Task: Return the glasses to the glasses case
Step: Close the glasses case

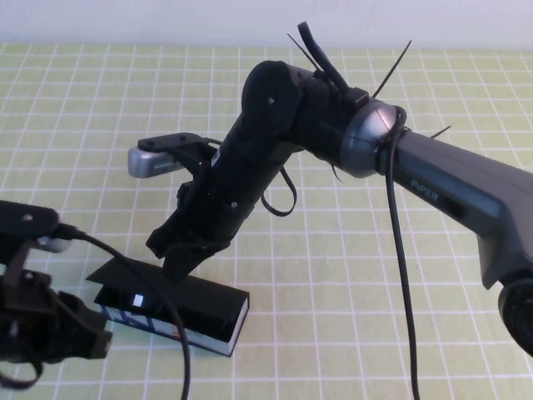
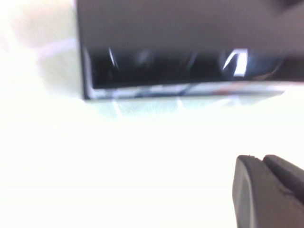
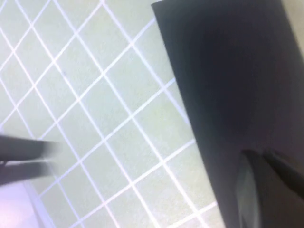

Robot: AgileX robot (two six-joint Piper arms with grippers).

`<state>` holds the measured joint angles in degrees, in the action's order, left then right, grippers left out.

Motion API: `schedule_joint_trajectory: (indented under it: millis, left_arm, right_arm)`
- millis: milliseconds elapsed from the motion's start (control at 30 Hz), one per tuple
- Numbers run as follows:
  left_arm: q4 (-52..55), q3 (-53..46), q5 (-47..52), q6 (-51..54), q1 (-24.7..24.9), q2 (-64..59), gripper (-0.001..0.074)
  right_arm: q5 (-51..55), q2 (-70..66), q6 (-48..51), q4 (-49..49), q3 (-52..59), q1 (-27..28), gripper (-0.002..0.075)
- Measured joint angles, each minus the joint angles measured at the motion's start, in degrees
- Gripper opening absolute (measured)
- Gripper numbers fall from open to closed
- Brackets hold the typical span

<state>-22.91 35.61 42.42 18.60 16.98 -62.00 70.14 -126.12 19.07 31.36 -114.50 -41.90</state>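
Downward reaches the right gripper (image 1: 179,265) onto the glasses case (image 1: 208,307); left gripper (image 1: 50,329) beside.

The glasses case (image 1: 187,310) lies on the surface (image 1: 350,275) at near left. The right gripper (image 1: 185,254) sits over the case's far edge. The left gripper (image 1: 50,329) is just left of the case.

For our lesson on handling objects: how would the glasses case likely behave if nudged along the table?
The glasses case is a low, flat-bottomed box, so it would probably slide, not roll. Its lid looks thin and may flex. The right tool is at its lid; the left tool sits beside it, so it might pivot if pushed off-centre.
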Motion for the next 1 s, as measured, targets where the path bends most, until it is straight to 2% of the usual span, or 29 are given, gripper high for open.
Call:
schedule_joint_trajectory:
  millis: [100, 333, 533, 700, 800, 1000]
  left_arm:
    - [3.18, 0.00, 0.90, -4.15, 0.00, 10.60, -0.0003]
    - [6.90, -0.11, 0.44, -6.53, 0.00, 32.04, -0.0003]
    - [7.30, -0.11, 0.21, -6.67, 0.00, 41.24, -0.0003]
    - [9.11, -0.79, -1.04, -6.67, 0.00, 44.08, -0.0003]
    - [10.56, -3.67, -6.63, -6.67, 0.00, 45.90, -0.0003]
    - [11.15, -16.67, -30.10, -6.89, 0.00, 49.16, -0.0003]
  right_arm:
    - [0.00, 0.16, 0.01, -0.13, 2.11, -0.67, -0.0011]
    - [0.00, 0.16, 0.01, -0.52, 7.43, -1.35, -0.0011]
    - [-0.10, 0.03, 0.01, -0.88, 8.23, -1.54, -0.0011]
    - [-0.31, 0.42, 0.01, -0.88, 8.23, -1.54, -0.0011]
    - [-0.31, 2.18, 0.01, -1.25, 8.43, -1.63, -0.0011]
    - [-0.31, 10.78, -1.26, -5.13, 8.57, -2.29, -0.0011]
